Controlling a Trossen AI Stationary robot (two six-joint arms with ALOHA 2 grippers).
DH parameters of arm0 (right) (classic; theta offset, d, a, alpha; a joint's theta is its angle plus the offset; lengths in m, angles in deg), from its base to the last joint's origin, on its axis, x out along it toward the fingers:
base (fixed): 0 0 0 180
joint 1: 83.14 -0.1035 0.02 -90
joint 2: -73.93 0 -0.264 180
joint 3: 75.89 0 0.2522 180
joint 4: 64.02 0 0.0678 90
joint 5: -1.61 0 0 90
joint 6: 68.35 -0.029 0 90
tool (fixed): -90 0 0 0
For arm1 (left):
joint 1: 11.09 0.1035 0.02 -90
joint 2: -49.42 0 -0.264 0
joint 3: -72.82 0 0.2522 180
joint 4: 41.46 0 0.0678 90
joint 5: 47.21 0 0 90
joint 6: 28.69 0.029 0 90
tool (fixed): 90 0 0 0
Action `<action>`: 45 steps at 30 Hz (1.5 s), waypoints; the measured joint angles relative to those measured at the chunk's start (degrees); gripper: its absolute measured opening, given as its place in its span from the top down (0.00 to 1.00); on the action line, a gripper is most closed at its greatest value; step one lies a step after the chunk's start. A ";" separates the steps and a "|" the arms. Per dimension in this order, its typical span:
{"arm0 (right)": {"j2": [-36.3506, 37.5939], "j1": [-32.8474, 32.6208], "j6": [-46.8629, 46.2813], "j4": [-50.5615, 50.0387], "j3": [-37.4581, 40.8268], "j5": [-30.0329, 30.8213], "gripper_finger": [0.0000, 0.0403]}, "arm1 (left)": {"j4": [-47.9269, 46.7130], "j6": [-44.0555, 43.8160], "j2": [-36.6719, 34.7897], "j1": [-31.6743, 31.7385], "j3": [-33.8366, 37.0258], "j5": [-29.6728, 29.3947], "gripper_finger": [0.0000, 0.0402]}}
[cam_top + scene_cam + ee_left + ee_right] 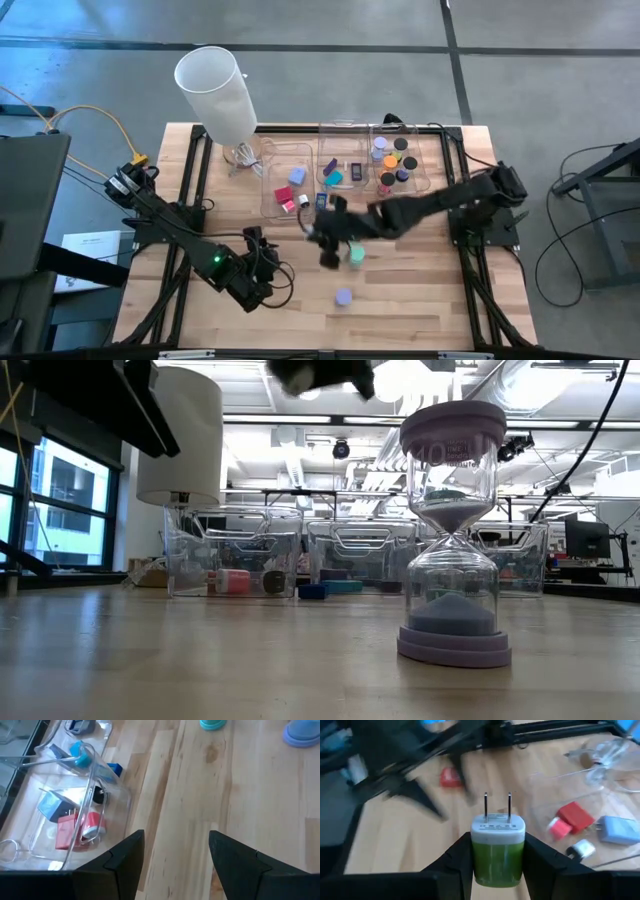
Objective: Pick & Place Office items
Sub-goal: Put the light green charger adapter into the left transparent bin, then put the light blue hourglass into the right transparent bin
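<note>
My right gripper (pixel 497 842) hangs above the table's middle (pixel 325 238), shut on a green-and-white plug adapter (pixel 497 850). My left gripper (pixel 175 840) stands open over bare wood near the front left (pixel 264 262) and holds nothing. Three clear bins stand at the back. The left bin (pixel 285 180) holds red, pink and light-blue pieces. The middle bin (pixel 345 170) holds teal and dark flat pieces. The right bin (pixel 400 160) holds upright hourglasses. A lavender hourglass (pixel 455 530) and a teal one (pixel 356 256) stand upright on their bases on the table. My right gripper pinches the adapter's green body (pixel 497 865) between its two fingers, one on each flat side. The white end with two metal prongs (pixel 497 807) points forward, away from the wrist. The fingers slant downward toward the table's left side. The adapter is lifted clear of the table.
A tall white cylinder (pixel 215 90) stands at the far left corner beside the left bin. Black frame rails (pixel 195 190) run along both table sides. Bare wood lies between the left gripper and the hourglasses (pixel 235 795).
</note>
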 joint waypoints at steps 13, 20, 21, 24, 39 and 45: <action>-5.95 16.12 -0.36 3.01 -0.01 -7.81 0.71 | -0.26 -0.33 0.00 -1.31 0.00 0.17 0.47; -12.46 18.33 -1.92 4.96 -0.02 -12.11 0.71 | -1.23 -0.75 0.00 -2.43 0.00 0.28 0.47; -13.03 18.47 -1.95 4.81 0.02 -12.04 0.71 | -1.14 -0.77 -0.02 -2.63 0.00 0.28 0.47; -13.82 18.83 -2.01 4.68 0.00 -12.95 0.71 | -1.29 -0.77 -0.01 -2.69 0.00 0.41 0.47; -14.18 19.30 -5.11 3.78 -0.04 -13.23 0.43 | -1.51 -0.77 -0.01 -2.65 0.00 0.31 0.47; -14.18 19.30 -4.95 5.69 -0.04 -12.87 0.40 | -1.48 -0.75 0.00 -2.65 0.00 0.31 0.47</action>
